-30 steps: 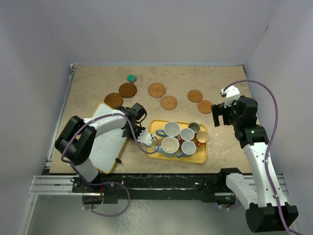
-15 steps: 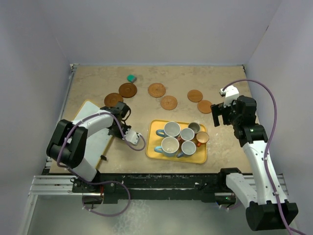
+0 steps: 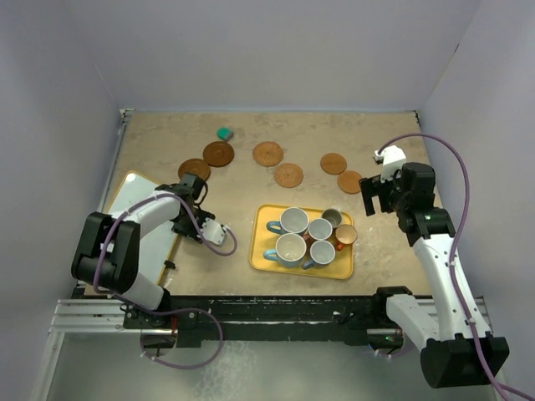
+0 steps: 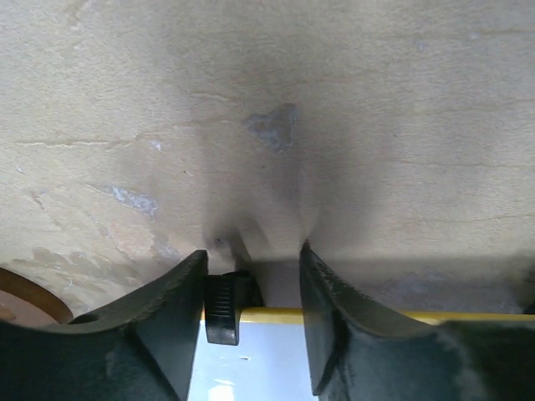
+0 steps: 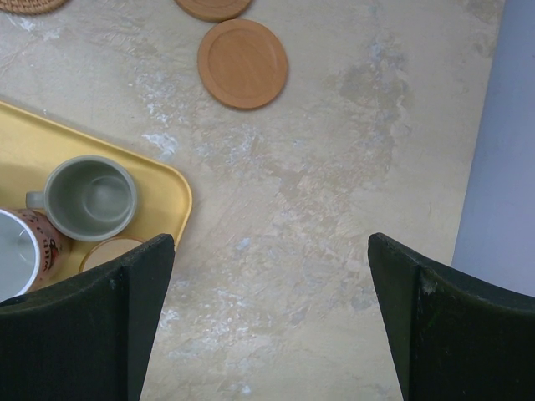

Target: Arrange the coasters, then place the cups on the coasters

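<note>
Six brown coasters lie across the far half of the table, from a dark one (image 3: 194,169) at the left to an orange one (image 3: 350,181) at the right. Six cups stand together on a yellow tray (image 3: 261,251), among them a large blue cup (image 3: 293,220) and a small grey cup (image 3: 333,217). My left gripper (image 3: 180,225) is low at the right edge of a white board (image 3: 138,213). Its jaws stand apart around the board's yellow rim (image 4: 276,315) and a black clip (image 4: 224,309). My right gripper (image 3: 376,194) hangs open above bare table, right of the tray, holding nothing.
A small teal block (image 3: 224,133) sits by the far coasters. In the right wrist view the orange coaster (image 5: 242,63) is ahead, with the tray corner (image 5: 167,188) and grey cup (image 5: 90,197) at left. The side wall (image 5: 510,125) is close on the right.
My left arm has dragged the white board leftward, away from the tray, and its jaws have spread apart. The right arm has barely moved.
</note>
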Motion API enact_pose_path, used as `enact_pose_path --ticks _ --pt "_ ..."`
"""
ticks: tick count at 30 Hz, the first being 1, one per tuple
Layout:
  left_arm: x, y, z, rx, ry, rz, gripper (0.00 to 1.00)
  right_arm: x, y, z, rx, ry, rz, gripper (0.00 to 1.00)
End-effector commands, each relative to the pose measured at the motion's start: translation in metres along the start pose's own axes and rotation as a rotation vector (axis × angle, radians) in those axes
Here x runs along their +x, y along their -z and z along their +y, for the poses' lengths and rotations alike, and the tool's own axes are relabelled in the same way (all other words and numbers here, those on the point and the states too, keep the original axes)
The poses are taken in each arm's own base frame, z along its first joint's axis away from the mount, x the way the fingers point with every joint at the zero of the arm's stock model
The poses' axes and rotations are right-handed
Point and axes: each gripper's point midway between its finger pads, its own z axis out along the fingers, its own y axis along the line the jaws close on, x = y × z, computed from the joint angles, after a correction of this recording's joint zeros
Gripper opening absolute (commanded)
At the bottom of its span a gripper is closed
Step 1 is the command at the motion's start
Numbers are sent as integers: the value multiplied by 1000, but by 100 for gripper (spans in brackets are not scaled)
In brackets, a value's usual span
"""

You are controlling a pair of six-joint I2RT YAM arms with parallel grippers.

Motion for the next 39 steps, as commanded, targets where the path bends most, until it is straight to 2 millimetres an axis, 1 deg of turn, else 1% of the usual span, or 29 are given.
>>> enact_pose_path --ticks 1,3,6,8,11,14,18,19,21,22,27,28,29,34,39 --pt "-14 10 1 -39 28 -90 48 -9 -1 -6 20 7 -26 100" --pt "-22 20 11 -84 70 -135 55 -9 -1 -6 16 8 -24 100" --pt "-38 42 32 -165 118 -226 63 -9 -1 -4 8 7 -25 100" --pt "-47 59 50 -231 188 -291 67 -10 0 -3 4 7 -27 100" --pt "-55 81 82 -339 329 -372 68 -12 1 -3 -1 4 -34 100" --pt "-52 99 117 -452 494 -419 69 -13 3 -2 -8 5 -40 100" --pt "-36 113 162 -604 706 -444 69 -14 5 0 -16 3 -48 100" --pt "-28 113 175 -637 754 -440 69 -14 6 1 -18 3 -50 100" --pt "-15 109 190 -662 839 -428 69 -14 7 1 -19 4 -55 100" --pt "-5 105 196 -667 889 -418 69 -14 8 1 -19 4 -59 100" --pt "36 71 217 -632 1058 -357 69 -15 10 1 -16 8 -65 100" --pt "42 67 222 -618 1090 -359 69 -14 10 1 -16 10 -64 100" --pt "47 57 223 -593 1121 -359 69 -14 10 1 -16 11 -66 100" --pt "58 38 227 -533 1231 -396 68 -12 8 1 -18 14 -53 100" --pt "64 17 214 -453 1279 -372 68 -10 5 0 -14 20 -43 100"
